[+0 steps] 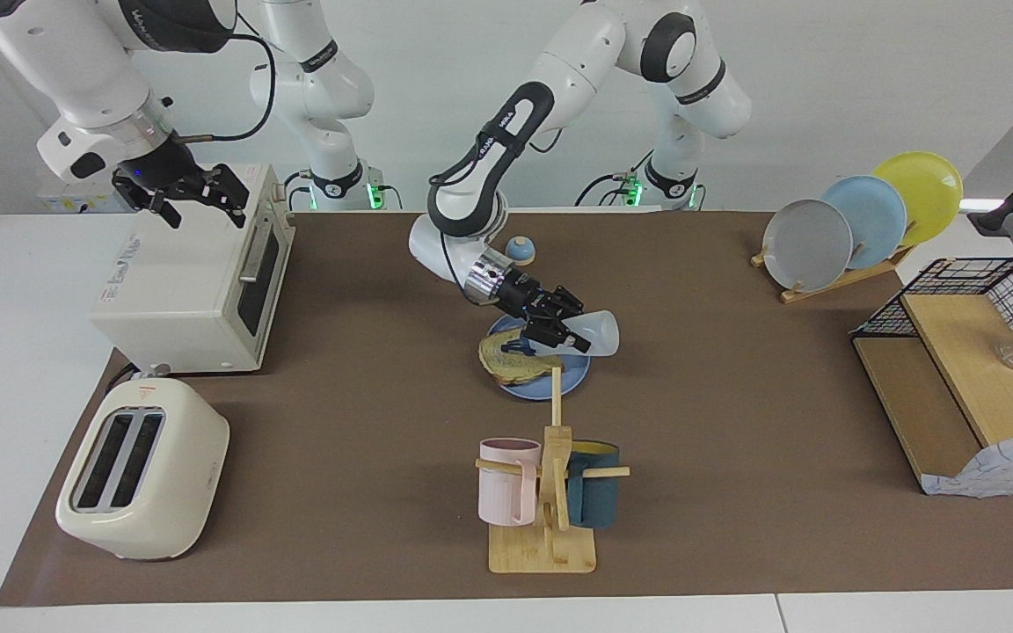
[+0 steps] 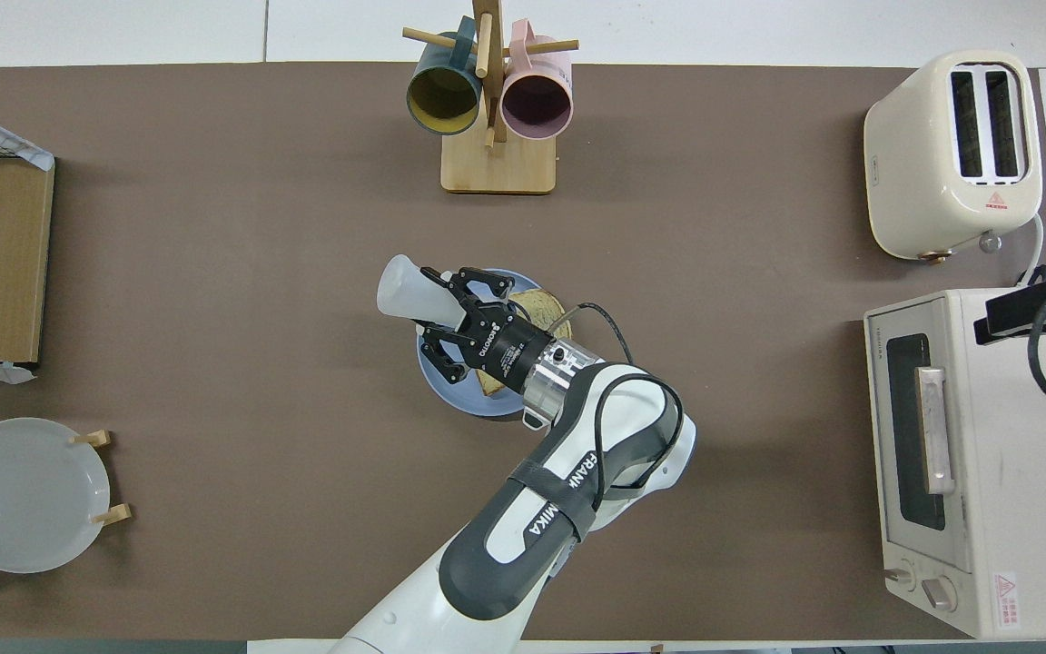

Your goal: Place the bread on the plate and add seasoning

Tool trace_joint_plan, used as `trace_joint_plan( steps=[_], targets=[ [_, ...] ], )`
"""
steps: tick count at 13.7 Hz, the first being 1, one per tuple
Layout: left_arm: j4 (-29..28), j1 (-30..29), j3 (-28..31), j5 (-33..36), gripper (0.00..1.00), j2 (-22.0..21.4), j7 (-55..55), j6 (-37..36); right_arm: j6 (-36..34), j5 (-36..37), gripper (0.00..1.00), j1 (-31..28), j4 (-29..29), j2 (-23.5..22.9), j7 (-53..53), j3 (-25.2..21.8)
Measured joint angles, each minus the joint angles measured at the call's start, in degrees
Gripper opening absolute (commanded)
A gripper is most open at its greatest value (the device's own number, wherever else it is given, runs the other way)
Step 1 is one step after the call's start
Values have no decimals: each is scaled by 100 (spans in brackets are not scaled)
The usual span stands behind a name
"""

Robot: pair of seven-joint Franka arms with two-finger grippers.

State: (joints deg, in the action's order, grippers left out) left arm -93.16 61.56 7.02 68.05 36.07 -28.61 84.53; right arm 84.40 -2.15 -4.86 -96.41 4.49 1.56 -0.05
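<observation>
The bread [image 1: 506,362] lies on the blue plate [image 1: 570,385] in the middle of the table. My left gripper [image 1: 564,330] is shut on the seasoning bottle [image 1: 599,334] and holds it tipped on its side over the plate, its dark blue cap [image 1: 517,349] low over the bread. In the overhead view the left gripper [image 2: 450,313] grips the bottle [image 2: 403,289] over the plate [image 2: 450,392], with the bread [image 2: 543,309] partly covered and the cap hidden. My right gripper [image 1: 200,200] waits open and empty over the toaster oven [image 1: 194,272].
A mug rack [image 1: 550,492] with a pink and a dark teal mug stands farther from the robots than the plate. A cream toaster [image 1: 142,479] stands beside the oven. A blue-domed bell [image 1: 520,251], an upright plate rack [image 1: 858,224] and a wooden shelf with wire basket [image 1: 964,369] are also here.
</observation>
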Motion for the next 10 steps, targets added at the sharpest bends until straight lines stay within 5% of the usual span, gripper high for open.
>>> trace_joint_plan(
  steps=[5,10],
  targets=[
    [62,-534,51,-220,0,-103,452,85,0,0,100,0,0,0,0,0],
    [94,-1212,101,-1616,0,-1061,1614,887,0,0,100,0,0,0,0,0]
  ],
)
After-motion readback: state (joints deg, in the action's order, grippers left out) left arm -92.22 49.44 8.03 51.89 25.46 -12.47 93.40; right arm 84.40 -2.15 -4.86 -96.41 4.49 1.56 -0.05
